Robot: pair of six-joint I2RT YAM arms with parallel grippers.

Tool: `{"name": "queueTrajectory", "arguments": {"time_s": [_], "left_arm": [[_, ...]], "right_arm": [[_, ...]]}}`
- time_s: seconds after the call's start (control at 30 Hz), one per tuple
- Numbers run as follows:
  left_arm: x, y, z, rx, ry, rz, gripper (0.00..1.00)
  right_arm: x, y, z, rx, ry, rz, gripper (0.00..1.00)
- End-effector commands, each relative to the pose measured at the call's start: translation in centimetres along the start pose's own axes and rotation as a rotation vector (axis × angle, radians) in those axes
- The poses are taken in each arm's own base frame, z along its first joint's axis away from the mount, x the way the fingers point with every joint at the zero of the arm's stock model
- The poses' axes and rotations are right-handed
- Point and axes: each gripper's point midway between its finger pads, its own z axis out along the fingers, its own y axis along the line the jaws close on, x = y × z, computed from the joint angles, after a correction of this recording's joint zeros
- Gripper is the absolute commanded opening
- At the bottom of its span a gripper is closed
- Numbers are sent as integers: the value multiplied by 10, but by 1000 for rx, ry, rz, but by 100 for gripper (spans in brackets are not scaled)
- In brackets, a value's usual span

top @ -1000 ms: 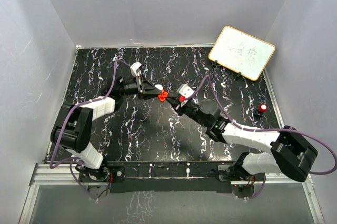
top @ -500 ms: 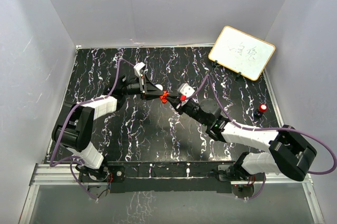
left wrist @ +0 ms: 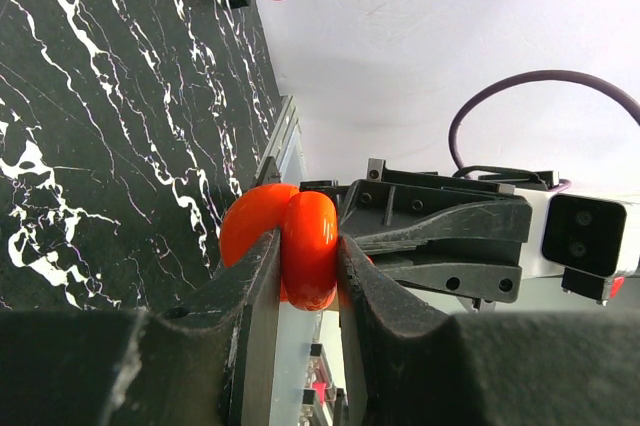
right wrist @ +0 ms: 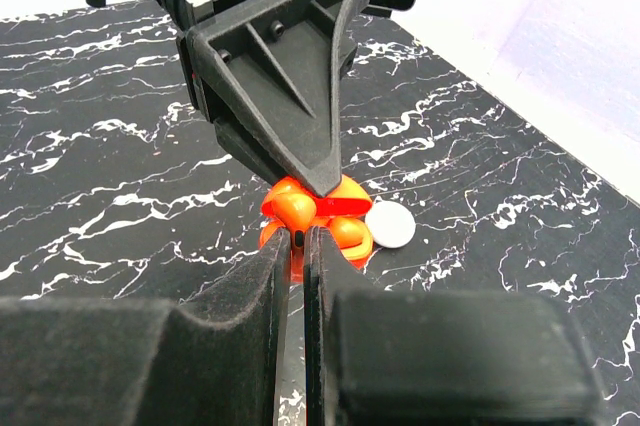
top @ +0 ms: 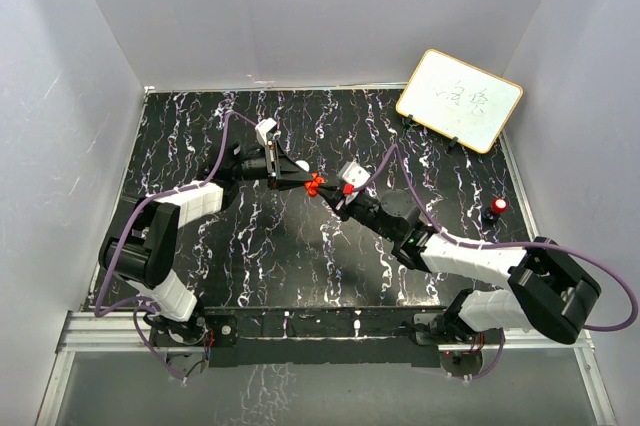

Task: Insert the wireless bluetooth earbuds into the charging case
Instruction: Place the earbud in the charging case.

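Fingers [left wrist: 255, 291] of your left gripper [top: 305, 181] are clamped on the red charging case [left wrist: 308, 246], one pad on each side, with its rounded lobes bulging out past the tips. Your right gripper [right wrist: 297, 246] meets it almost tip to tip. Its jaws are drawn nearly together, leaving only a thin slit, and the sliver of red in that slit looks like a red earbud [right wrist: 296, 264] pinched there. The earbud sits right at the near edge of the case, just ahead of your right fingertips. The case hangs in the air, well above the black marbled table [right wrist: 120, 196]. A white puck [right wrist: 390, 226] lies flat on the table just beyond and to the right of your right fingertips, close beside the case. Well off to the right of that hand stands a small red-topped knob [top: 498, 206], and farther beyond it a whiteboard [top: 460, 99].
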Motion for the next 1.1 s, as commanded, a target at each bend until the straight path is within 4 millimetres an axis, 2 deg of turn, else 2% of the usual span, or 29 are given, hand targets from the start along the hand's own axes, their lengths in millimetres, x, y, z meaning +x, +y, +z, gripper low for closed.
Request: {"name": "queueTrajectory", "arguments": {"time_s": [0.0, 0.4, 1.07], "left_arm": [[-2, -21, 0, 33, 16, 48, 0], [2, -21, 2, 33, 33, 50, 0], [2, -31, 1, 44, 28, 71, 0]], "right_arm": [[-15, -5, 2, 12, -71, 7, 0], [-17, -5, 3, 4, -85, 11, 0], [-3, -6, -1, 16, -53, 20, 0]]}}
